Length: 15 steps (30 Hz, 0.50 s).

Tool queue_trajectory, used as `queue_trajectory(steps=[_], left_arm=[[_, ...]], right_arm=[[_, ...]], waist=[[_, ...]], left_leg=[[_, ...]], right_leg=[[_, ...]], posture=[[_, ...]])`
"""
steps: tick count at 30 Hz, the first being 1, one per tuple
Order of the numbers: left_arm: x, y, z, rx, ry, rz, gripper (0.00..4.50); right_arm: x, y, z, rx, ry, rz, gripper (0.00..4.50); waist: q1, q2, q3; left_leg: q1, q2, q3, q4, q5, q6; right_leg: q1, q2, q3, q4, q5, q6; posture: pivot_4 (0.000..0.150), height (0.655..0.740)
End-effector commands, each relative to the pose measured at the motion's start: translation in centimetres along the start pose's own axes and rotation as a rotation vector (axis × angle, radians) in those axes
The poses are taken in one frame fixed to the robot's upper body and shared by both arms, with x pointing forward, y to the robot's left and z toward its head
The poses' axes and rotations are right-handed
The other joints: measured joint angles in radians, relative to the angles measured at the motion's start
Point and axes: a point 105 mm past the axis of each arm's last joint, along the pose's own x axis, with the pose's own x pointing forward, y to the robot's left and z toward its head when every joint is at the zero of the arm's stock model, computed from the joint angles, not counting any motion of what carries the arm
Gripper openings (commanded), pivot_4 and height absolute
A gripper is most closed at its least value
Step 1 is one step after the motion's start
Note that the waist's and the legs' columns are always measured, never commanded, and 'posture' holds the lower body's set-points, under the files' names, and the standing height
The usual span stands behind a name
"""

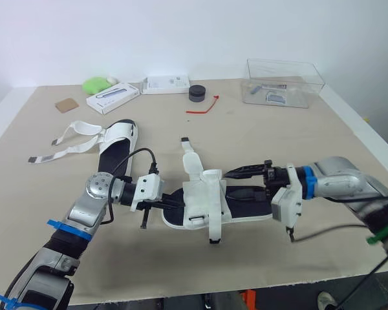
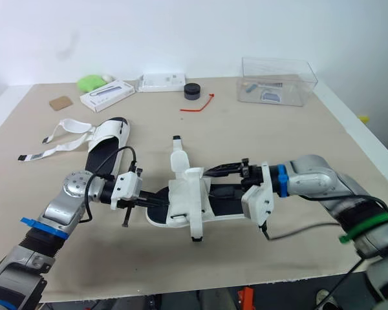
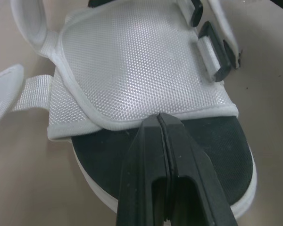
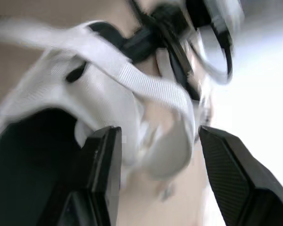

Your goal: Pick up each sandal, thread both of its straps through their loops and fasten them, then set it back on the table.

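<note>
Sandal [image 1: 204, 201] sat on the table [image 1: 291, 135] between the claws — left gripper [image 3: 159, 117] pressed shut at the mesh flap's [image 3: 132, 66] hem, right gripper [image 4: 155, 136] partly open beside a loose strap [image 4: 146, 87] — and I judged it might skid if the right pulled against that thin hold.

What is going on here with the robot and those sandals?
The robot is working on the white sandal near the front of the table with both arms. The left gripper has its fingers shut at the edge of the mesh upper. The right gripper is open beside the sandal's strapping. One strap sticks up loose. The second sandal lies farther back on the left, unfastened.
</note>
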Motion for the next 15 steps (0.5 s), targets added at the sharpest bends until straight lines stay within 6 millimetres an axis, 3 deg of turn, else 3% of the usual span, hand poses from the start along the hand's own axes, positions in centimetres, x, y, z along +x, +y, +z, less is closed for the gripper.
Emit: queue_trajectory(steps=[1,3,5,9,11,15], left_arm=[[-0.5,0.6,0.5,0.012,-0.004,0.022,0.00],[-0.5,0.8,0.6,-0.006,-0.018,0.039,0.00],[-0.6,0.9,0.7,-0.015,-0.023,0.044,0.00],[-0.5,0.8,0.9,-0.027,-0.030,0.043,0.00],[-0.5,0.8,1.1,-0.032,-0.035,0.045,0.00],[-0.4,1.1,1.7,-0.071,-0.072,0.073,0.00]], right_arm=[[-1.1,-1.7,2.0,0.598,-0.050,-0.150,2.84],[-1.1,-1.1,3.5,0.893,-0.099,-0.151,2.84],[-1.1,-0.5,4.5,1.011,-0.112,-0.126,2.84],[-0.4,4.0,5.9,1.350,-0.048,0.014,2.84],[0.1,5.8,6.0,1.376,0.003,0.052,2.84],[1.7,9.2,3.5,1.494,0.155,-0.024,2.84]], waist=[[0.001,0.000,0.000],[0.000,0.000,0.000],[0.000,-0.001,0.000],[0.005,-0.002,0.000],[0.005,-0.002,0.000],[0.005,-0.007,-0.002]], left_leg=[[0.000,0.000,0.000,0.000,0.000,0.000],[0.000,0.001,-0.001,0.000,0.000,0.000],[0.000,0.002,-0.002,0.001,0.000,0.000],[-0.001,0.003,-0.003,0.001,0.000,0.000],[-0.001,0.003,-0.003,0.001,0.000,0.000],[-0.002,0.003,-0.003,0.001,0.000,0.000]], right_leg=[[0.000,0.000,0.000,0.000,0.000,0.000],[0.000,0.000,-0.001,0.000,0.000,0.000],[0.000,0.001,-0.003,0.000,0.000,0.000],[0.000,0.002,-0.005,0.000,0.000,-0.001],[0.000,0.003,-0.004,0.000,0.000,-0.001],[-0.001,0.003,-0.004,-0.001,0.000,0.000]], posture=[[0.150,0.7400],[0.150,0.7400],[0.150,0.7400],[0.150,0.7400],[0.150,0.7400],[0.150,0.7400]])
